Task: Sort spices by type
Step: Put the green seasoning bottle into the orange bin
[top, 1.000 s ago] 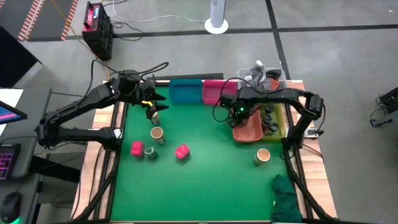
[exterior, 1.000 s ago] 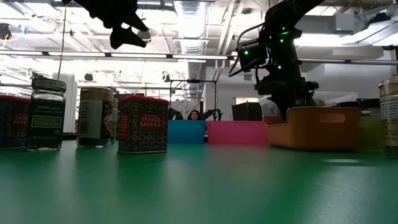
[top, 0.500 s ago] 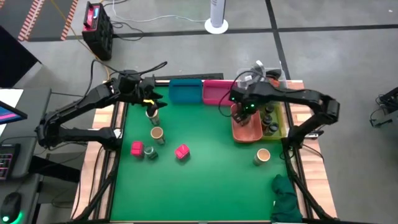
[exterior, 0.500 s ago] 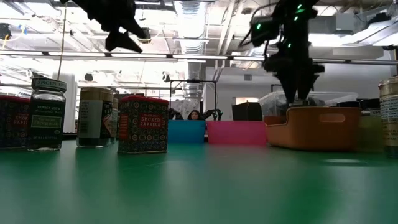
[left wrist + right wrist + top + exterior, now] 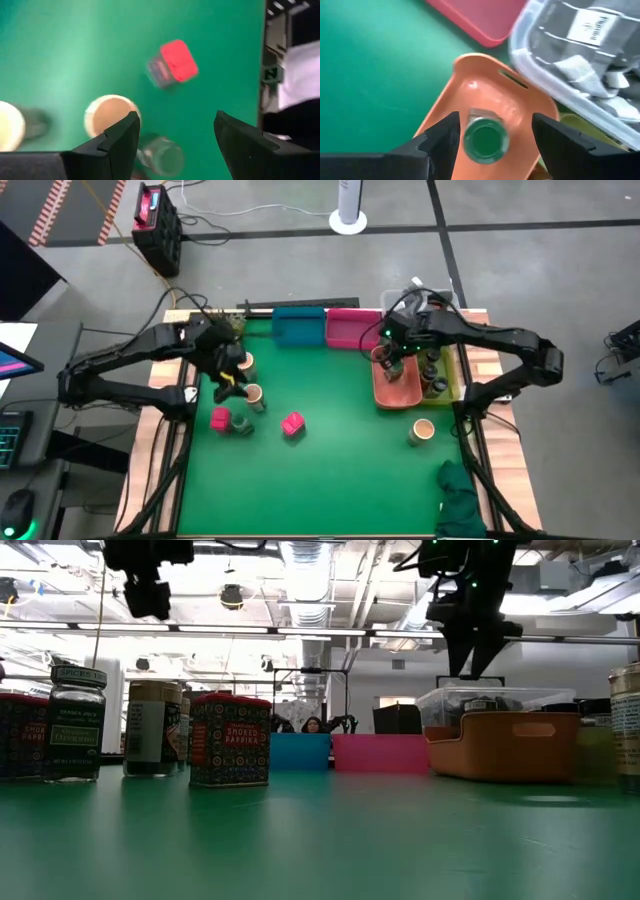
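With the dark green-topped glass jar (image 5: pixel 486 141) standing in the shallow orange plastic bin (image 5: pixel 470 86) beneath the wide-spread right tool (image 5: pixel 492 131), lift straight clear, while the wide-spread left tool (image 5: pixel 175 131) should move on past the round tan-topped jars (image 5: pixel 109 115) left of that bin and descend at the red tin and green-topped jar beside them.

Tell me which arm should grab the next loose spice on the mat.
Left, probably. The left gripper hangs open over the tan-topped jar and red tin. The right gripper is open over the orange bin, above a green-topped jar.

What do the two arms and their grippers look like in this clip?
Both are dark, slender, jointed arms with loose black cables looped alongside. The left gripper has two flat, angular black fingers; the right gripper looks the same. Small green indicator lights glow on the right arm near its wrist.
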Motion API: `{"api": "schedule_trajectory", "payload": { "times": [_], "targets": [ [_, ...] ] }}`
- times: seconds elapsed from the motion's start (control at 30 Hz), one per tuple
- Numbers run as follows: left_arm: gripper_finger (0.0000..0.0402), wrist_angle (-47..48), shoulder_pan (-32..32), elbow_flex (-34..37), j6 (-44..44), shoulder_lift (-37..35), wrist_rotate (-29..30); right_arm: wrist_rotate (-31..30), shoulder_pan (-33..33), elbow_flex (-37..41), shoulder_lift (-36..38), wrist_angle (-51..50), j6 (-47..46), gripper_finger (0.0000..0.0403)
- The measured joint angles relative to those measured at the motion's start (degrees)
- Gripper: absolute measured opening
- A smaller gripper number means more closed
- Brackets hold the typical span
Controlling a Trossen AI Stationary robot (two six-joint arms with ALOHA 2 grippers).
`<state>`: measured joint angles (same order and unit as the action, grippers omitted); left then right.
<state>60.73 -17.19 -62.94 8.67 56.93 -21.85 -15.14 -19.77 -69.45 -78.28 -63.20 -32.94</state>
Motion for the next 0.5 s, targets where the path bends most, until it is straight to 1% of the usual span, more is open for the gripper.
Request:
{"api": "schedule_trajectory", "payload": {
  "times": [0.13,0.23,0.37,0.43,0.5],
  "targets": [
    [0.0242,0.5,8.6,0.0,6.0,0.0,2.9,0.0,4.1,0.0,0.0,2.8,0.0,0.0272],
    [0.0242,1.1,15.5,0.0,10.4,0.3,6.3,-0.2,8.2,0.0,0.0,5.3,-0.7,0.0272],
    [0.0242,2.1,23.5,0.0,15.8,1.6,14.3,-2.8,14.5,0.0,0.0,7.7,-3.7,0.0272],
    [0.0242,3.8,26.4,0.1,19.4,2.4,18.7,-4.5,17.9,0.0,0.0,8.2,-4.8,0.0272],
    [0.0242,6.0,28.1,0.6,24.0,3.3,21.6,-6.4,21.5,0.0,0.0,8.1,-6.0,0.0272]
  ]
}}
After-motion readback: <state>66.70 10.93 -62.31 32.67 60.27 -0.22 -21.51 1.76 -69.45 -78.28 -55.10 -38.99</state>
